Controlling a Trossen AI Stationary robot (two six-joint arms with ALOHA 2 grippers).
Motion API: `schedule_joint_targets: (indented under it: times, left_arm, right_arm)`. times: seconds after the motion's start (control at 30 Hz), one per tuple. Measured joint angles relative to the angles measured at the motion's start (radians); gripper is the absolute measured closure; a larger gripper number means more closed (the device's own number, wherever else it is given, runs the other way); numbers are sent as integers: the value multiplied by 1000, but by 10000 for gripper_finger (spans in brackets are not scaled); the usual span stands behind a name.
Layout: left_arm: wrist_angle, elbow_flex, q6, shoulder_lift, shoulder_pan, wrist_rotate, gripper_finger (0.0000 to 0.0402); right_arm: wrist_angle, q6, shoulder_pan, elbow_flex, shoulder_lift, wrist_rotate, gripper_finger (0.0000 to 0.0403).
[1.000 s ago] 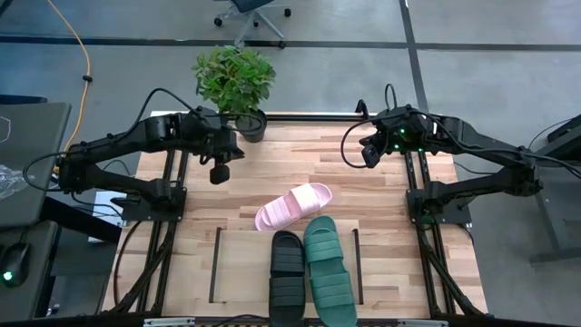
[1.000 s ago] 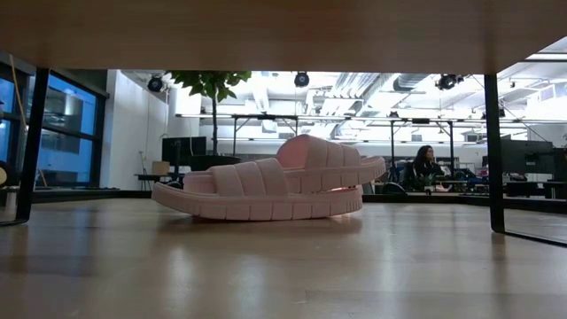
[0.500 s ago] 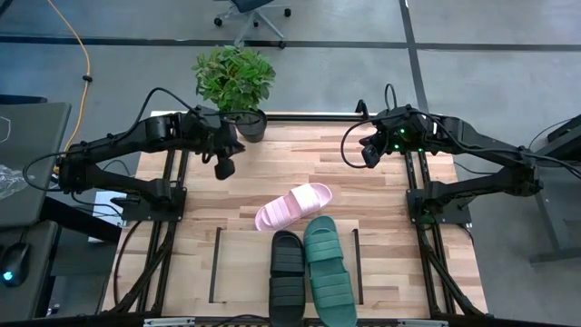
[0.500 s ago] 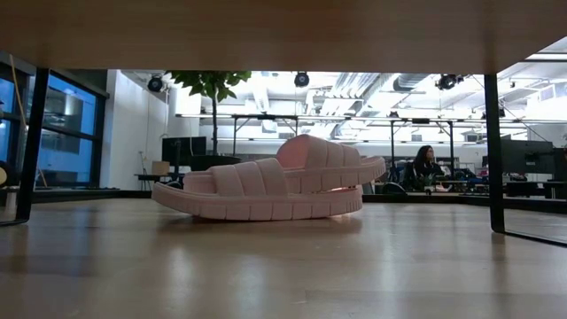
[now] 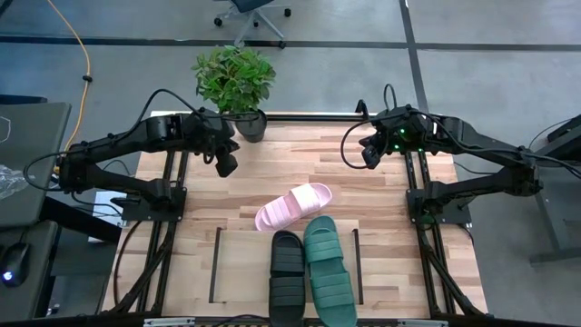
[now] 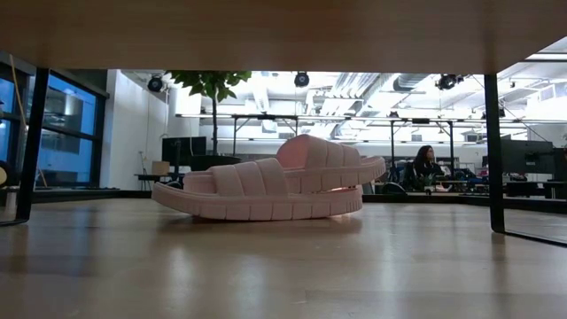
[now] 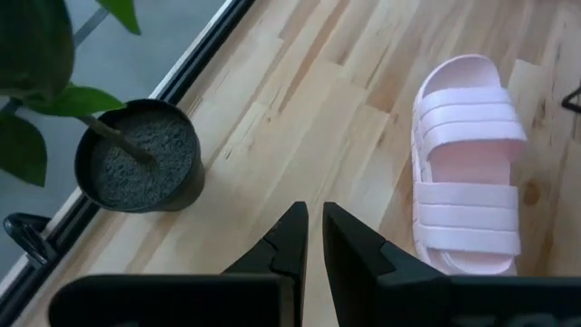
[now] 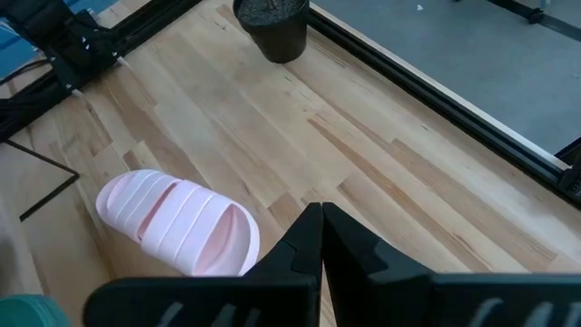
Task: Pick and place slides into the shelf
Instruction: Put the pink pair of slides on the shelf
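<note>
**Op:** At the near edge of the worktop [image 5: 381,195], I log the black slide [image 5: 287,270] and the teal-green slide [image 5: 328,268] lying side by side on the shelf [image 5: 241,263], between its thin black rails. The left portion of the panel is bare.

**Obs:** And the third?

**Op:** The pale pink slide [image 5: 293,206] lies angled on the worktop just beyond the shelf, its near end close to the toes of the two shelved ones. Farther back, the left gripper [image 5: 226,164] hangs near the potted plant [image 5: 235,82], fingers almost together with a thin gap, holding nothing. The right gripper [image 5: 370,153] waits at the far right, fingers pressed together, empty.

**Obs:** Risks?

**Op:** My judgement: the left gripper must spread before descending, or it will only shove the pink slide. The soft ribbed strap may fold and slip from a pinch. A low carry could knock the black slide out of line. A wide swing might clip the plant pot.
</note>
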State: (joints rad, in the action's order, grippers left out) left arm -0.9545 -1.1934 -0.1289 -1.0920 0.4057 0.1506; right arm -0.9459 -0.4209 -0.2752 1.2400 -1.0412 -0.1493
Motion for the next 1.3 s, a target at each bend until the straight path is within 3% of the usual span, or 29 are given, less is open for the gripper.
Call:
schedule_joint_targets:
  times: [0.47, 1.07, 1.3]
  left_arm:
    - [-20, 0, -58, -51, 0, 17, 373]
    - [-32, 0, -27, -120, -1, -32, 373]
    - [150, 0, -7, -120, 1, -259, 373]
  right_arm:
    - [0, 21, 0, 0, 0, 3, 403]
    - [0, 37, 0, 0, 0, 18, 403]
    - [0, 37, 0, 0, 0, 26, 403]
